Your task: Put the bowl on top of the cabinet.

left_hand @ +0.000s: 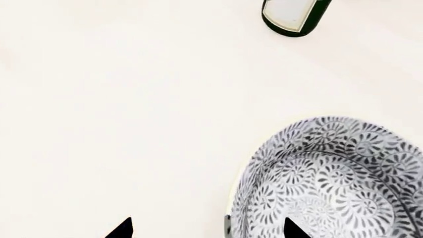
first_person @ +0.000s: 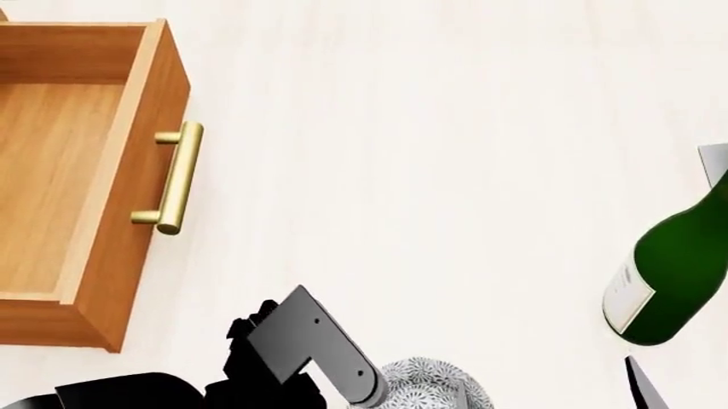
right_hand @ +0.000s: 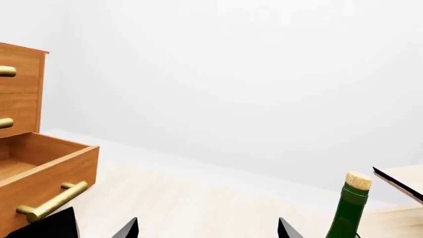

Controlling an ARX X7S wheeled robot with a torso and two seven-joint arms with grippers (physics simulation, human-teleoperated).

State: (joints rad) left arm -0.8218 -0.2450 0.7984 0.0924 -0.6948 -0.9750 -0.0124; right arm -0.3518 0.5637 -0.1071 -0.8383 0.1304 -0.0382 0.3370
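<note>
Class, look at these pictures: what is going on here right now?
A two-armed robot is going for the patterned bowl, which has to end up on top of the cabinet. The left gripper is open, one fingertip over the bowl's inside and one outside its rim, so no grasp yet. The right gripper is open and holds nothing. One cabinet drawer stands pulled out and a green bottle stands to the right.

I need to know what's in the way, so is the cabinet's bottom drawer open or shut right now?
Open. The drawer is pulled out from the cabinet, its empty wooden inside showing in the head view.
</note>
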